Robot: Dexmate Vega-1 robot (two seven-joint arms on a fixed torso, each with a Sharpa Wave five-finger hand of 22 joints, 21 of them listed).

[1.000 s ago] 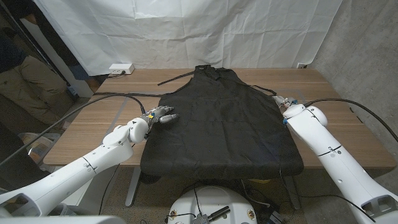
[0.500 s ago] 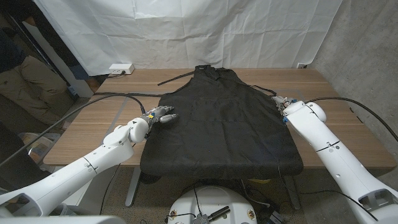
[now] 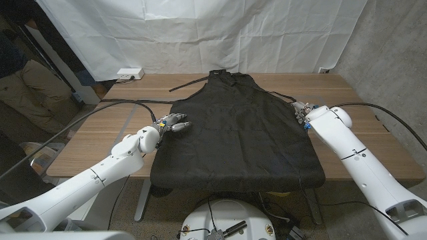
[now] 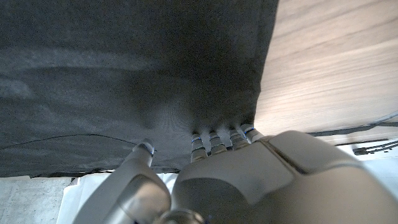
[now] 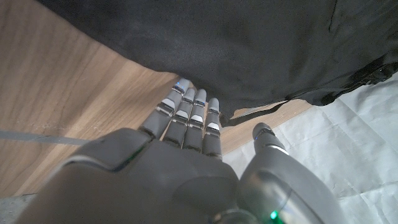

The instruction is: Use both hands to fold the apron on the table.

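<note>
A black apron [image 3: 237,130] lies spread flat on the wooden table [image 3: 113,130], its bib toward the far edge and its hem hanging over the near edge. The left hand [image 3: 175,125] rests on the apron's left edge with its fingers [image 4: 217,140] pressing into the cloth, though it does not grip it. The right hand [image 3: 301,111] is at the apron's right edge, fingers [image 5: 186,109] straight and close together, their tips at the cloth's border, holding nothing.
</note>
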